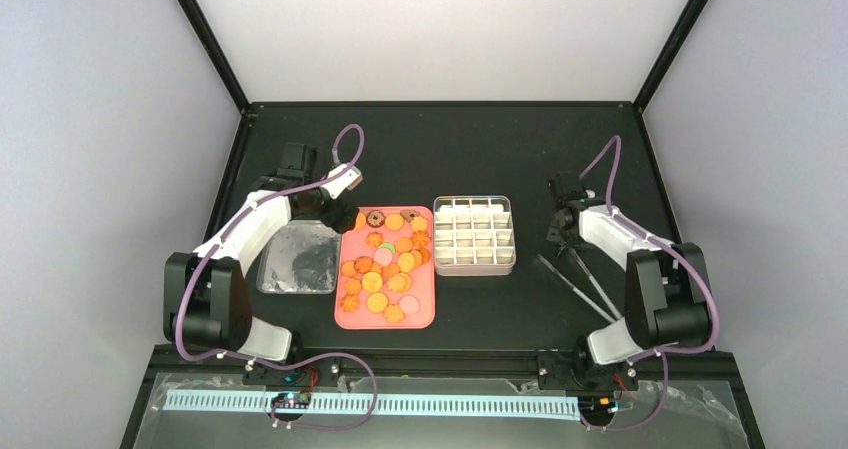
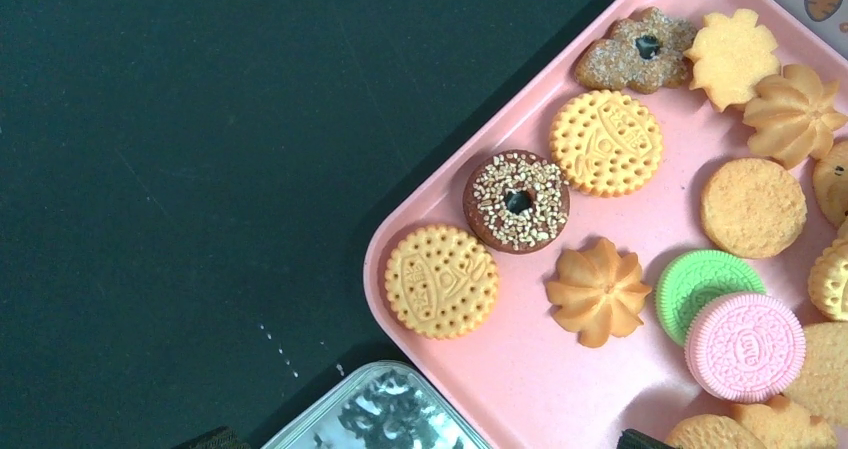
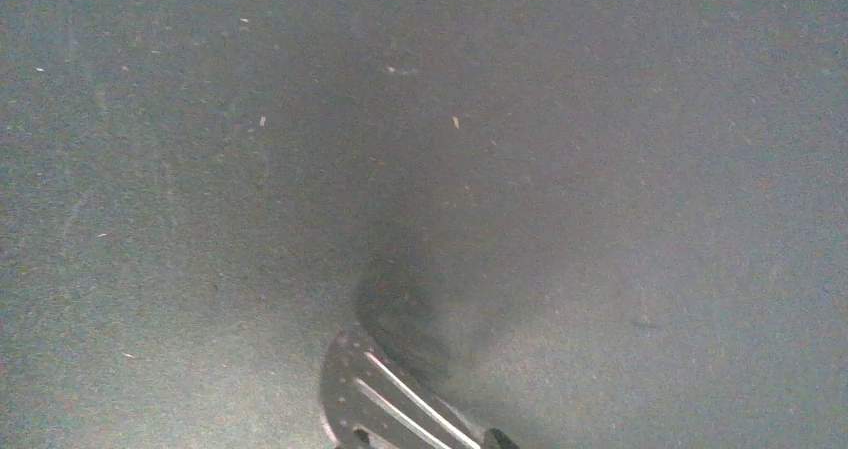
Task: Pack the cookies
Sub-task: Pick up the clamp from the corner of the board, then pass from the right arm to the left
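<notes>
Two dozen-odd cookies point(image 1: 385, 264), one tray point(image 1: 425, 321), two tins point(image 1: 475, 268)

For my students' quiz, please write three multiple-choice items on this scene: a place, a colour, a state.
1. Where does the white gridded square tin stand relative to the pink rectangular tray? A. on the robot's right of it B. on its left C. on top of it
2. What colour is the round sandwich cookie beside the pink sandwich cookie? A. brown B. green C. white
3. What do the tin's compartments hold? A. cookies in all B. cookies in half C. nothing
Answers: 1 A, the top view shows the tin at the tray's right edge; 2 B, the left wrist view shows it green; 3 C, the small cookies all lie on the tray.
</notes>
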{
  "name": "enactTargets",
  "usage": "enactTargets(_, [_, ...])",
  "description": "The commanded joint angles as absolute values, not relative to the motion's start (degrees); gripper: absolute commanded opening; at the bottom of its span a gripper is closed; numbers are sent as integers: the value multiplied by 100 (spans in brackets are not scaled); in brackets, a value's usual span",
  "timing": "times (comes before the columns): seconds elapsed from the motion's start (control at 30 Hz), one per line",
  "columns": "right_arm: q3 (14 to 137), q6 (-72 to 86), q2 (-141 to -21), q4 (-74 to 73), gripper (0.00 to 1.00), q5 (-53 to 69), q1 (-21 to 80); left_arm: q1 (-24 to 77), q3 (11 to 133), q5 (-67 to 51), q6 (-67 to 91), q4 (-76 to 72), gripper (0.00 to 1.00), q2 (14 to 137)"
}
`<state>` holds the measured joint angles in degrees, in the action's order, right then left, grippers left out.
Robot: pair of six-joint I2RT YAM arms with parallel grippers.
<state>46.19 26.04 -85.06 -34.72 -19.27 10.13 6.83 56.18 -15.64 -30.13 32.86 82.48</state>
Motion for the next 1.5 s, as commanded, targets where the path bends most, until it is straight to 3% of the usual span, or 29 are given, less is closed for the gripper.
enactTargets(0.0, [4846, 2566, -8689, -3320, 26, -1826, 967, 695, 5819, -1533, -3155, 3435, 99, 8056])
enactTargets(0.43, [5182, 2486, -8742, -3497, 1, -2158, 958, 694, 5826, -1750, -3235, 3590, 99, 7990])
enactTargets(0.67, [5421, 2397, -8464, -3658, 1, -2187, 974, 710, 5876, -2700, -3652, 3864, 99, 7727])
enactTargets(0.83, [5923, 2262, -8141, -3876, 1, -2033, 1165, 737, 6136, -3993, -4373, 4449, 99, 7397])
enactTargets(1.0, [6806, 2051, -8092, -4421, 1, -2214, 2004, 866, 6324, -4922, -5731, 4946, 99, 6692])
enactTargets(1.2, [8094, 1998, -8506, -5184, 1, -2336, 3221, 1183, 6376, -4576, -7681, 5365, 99, 5742])
enactTargets(1.47, [9481, 1970, -9360, -5585, 1, -2510, 4477, 1560, 5722, -4307, -8178, 4089, 98, 4713])
